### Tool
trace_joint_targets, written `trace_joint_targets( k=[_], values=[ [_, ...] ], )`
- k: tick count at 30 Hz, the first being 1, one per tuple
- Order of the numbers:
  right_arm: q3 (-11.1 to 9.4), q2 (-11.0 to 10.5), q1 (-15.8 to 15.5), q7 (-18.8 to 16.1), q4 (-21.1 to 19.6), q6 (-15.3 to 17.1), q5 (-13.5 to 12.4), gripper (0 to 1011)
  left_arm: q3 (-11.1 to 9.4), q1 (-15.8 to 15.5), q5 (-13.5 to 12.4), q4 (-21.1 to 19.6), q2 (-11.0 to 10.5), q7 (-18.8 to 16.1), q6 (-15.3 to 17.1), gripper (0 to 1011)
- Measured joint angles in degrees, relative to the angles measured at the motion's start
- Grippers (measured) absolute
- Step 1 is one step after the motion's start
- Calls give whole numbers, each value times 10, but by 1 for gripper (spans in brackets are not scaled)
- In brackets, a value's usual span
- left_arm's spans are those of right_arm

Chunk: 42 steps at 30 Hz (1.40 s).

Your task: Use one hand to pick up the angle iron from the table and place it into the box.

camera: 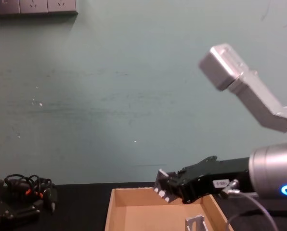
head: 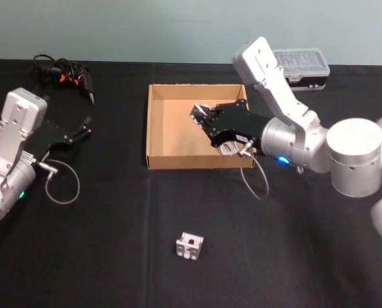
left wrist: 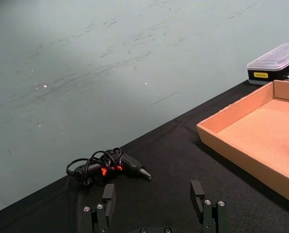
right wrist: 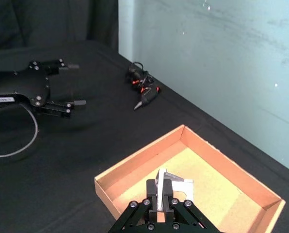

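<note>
Right tool (head: 200, 120): pinching a silver angle iron (camera: 162, 184) above the box (head: 191, 159), over its right half; its fingers hide part of the piece. Second angle iron (head: 190, 245): loose on the tabletop (head: 306, 256), well in front of the box. Another silver bracket (camera: 195, 223) inside the box, cut off. Left tool (left wrist: 153, 194): spread, near a corded black gun (left wrist: 110, 167). Lidded case (head: 301, 66) behind the box.

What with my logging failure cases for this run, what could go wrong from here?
1. The right end effector grips the angle iron above the box; released from that height, it might bounce over a low wall.
2. A second angle iron lies on the table outside the box and could get left behind.
The left end effector sits open at the left.
</note>
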<state>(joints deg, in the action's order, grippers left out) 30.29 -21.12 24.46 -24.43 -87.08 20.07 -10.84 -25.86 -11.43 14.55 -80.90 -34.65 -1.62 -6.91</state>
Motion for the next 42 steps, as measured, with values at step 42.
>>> trace_joint_targets(
  k=[42],
  values=[
    [29, 71, 42, -13, 123, 34, 84, 78, 0, 0, 0, 0, 0, 0, 0, 1011]
  ],
)
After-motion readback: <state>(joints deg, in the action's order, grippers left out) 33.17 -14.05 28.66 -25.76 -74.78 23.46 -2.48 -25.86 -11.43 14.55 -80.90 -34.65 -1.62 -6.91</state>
